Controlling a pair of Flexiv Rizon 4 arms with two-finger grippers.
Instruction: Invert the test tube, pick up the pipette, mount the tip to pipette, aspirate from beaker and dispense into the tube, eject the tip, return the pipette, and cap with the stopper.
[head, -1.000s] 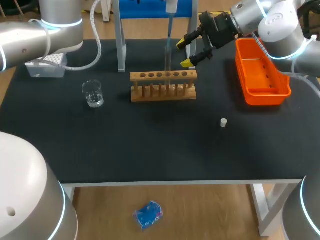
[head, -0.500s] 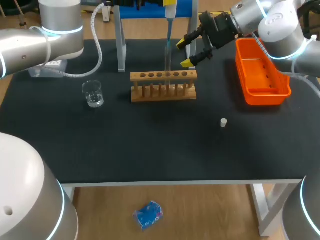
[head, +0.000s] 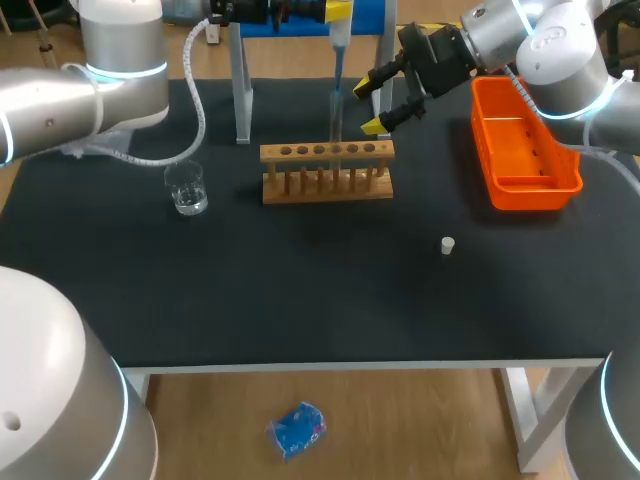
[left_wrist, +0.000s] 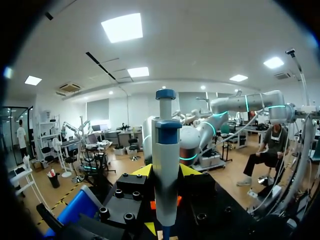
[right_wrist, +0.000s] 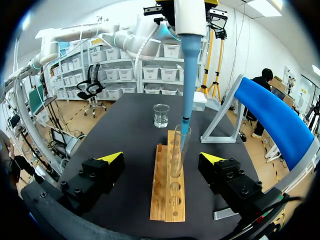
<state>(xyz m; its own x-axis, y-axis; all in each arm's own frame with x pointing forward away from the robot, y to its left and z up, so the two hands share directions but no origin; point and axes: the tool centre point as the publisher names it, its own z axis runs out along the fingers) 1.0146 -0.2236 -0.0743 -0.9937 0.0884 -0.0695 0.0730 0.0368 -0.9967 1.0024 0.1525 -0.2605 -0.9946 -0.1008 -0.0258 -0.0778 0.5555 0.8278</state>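
My left gripper (head: 338, 10) (left_wrist: 165, 172) hangs above the rack at the table's back, shut on the white pipette (head: 339, 35) (left_wrist: 165, 175). The pipette's blue tip (head: 337, 75) (right_wrist: 187, 85) points straight down into the mouth of the clear test tube (head: 334, 120) (right_wrist: 177, 150). That tube stands upright in the wooden rack (head: 327, 172) (right_wrist: 167, 195). My right gripper (head: 380, 100) (right_wrist: 162, 159) is open just right of the tube, with the tube ahead between its fingers and untouched. The water beaker (head: 186, 188) (right_wrist: 161, 115) sits left of the rack. A small white stopper (head: 448, 245) lies on the mat to the front right.
An orange bin (head: 522, 145) stands at the right rear, under my right arm. The blue pipette stand with grey legs (head: 241, 80) (right_wrist: 270, 120) rises behind the rack. My left arm's elbow (head: 90, 80) covers the rear left corner.
My left arm's wrist has swung further into view at the top and its elbow now hides the white tip box. The pipette has come down a little; tube and right gripper stay put.
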